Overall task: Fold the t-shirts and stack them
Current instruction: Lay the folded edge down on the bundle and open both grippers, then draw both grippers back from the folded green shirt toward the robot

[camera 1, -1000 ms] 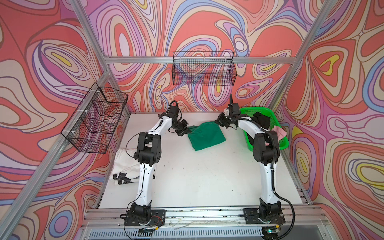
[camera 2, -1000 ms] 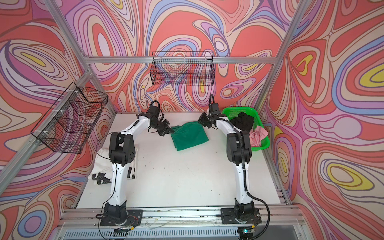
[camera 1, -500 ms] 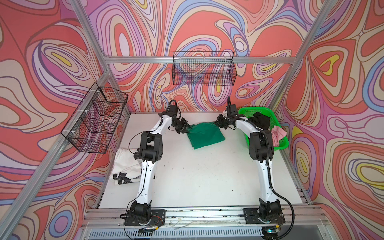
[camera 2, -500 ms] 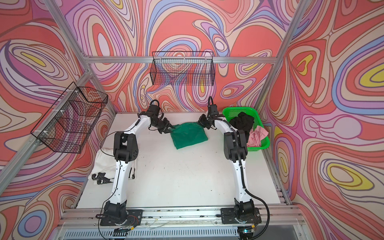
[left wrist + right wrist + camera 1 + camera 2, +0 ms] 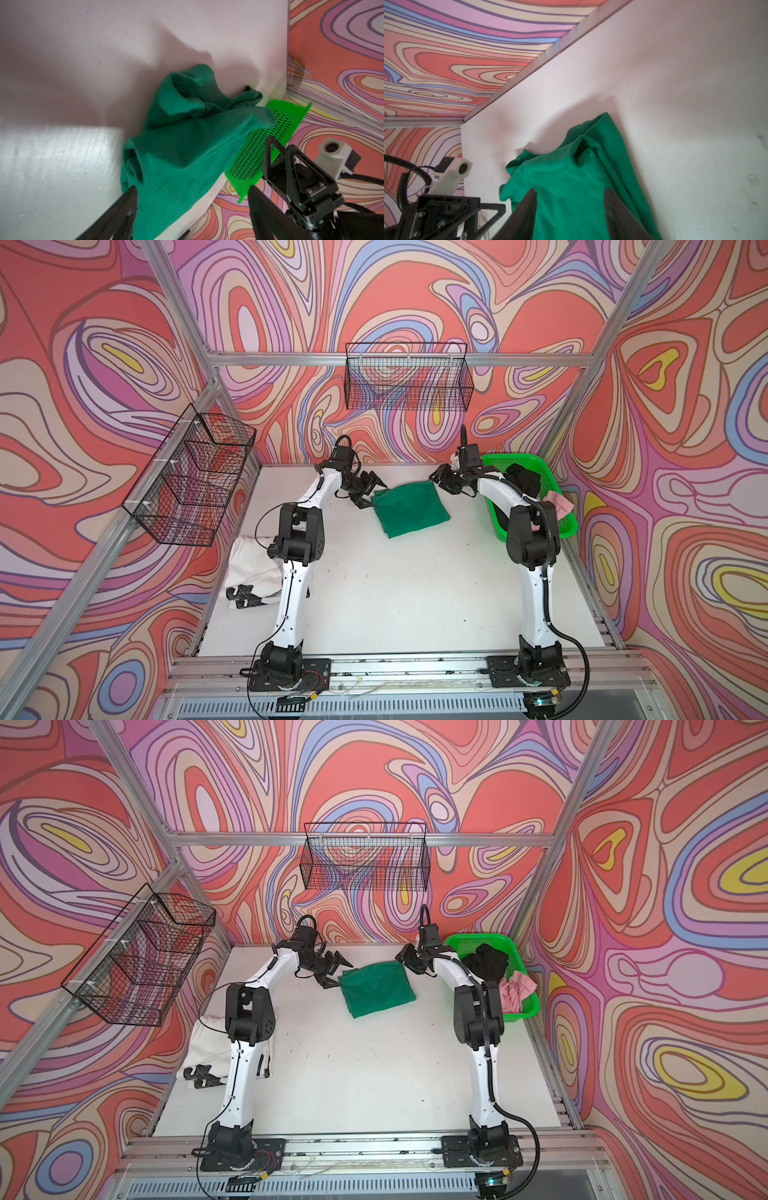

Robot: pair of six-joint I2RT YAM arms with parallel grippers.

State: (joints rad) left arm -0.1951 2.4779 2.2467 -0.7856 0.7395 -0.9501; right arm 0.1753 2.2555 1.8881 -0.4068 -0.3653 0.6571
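A dark green t-shirt (image 5: 409, 508) (image 5: 376, 988) lies folded at the back middle of the white table. My left gripper (image 5: 372, 495) (image 5: 338, 975) stands open at the shirt's far left corner. In the left wrist view the green cloth (image 5: 187, 145) lies beyond the spread jaws of the left gripper (image 5: 193, 189). My right gripper (image 5: 437, 482) (image 5: 402, 961) is open at the shirt's far right corner, over the cloth (image 5: 571, 176), jaws apart (image 5: 570, 190). A white t-shirt (image 5: 249, 564) lies crumpled at the left edge. A black one (image 5: 523, 481) and a pale pink one (image 5: 559, 504) sit in the basket.
The bright green plastic basket (image 5: 565, 526) (image 5: 270, 135) stands at the back right against the wall. Black wire baskets hang on the back wall (image 5: 407, 381) and the left wall (image 5: 191, 481). The left arm's elbow rises over the white shirt.
Both grippers have gone from shut to open and let go of the green shirt's far corners. The shirt now lies on the table. Both arms have pulled back slightly.
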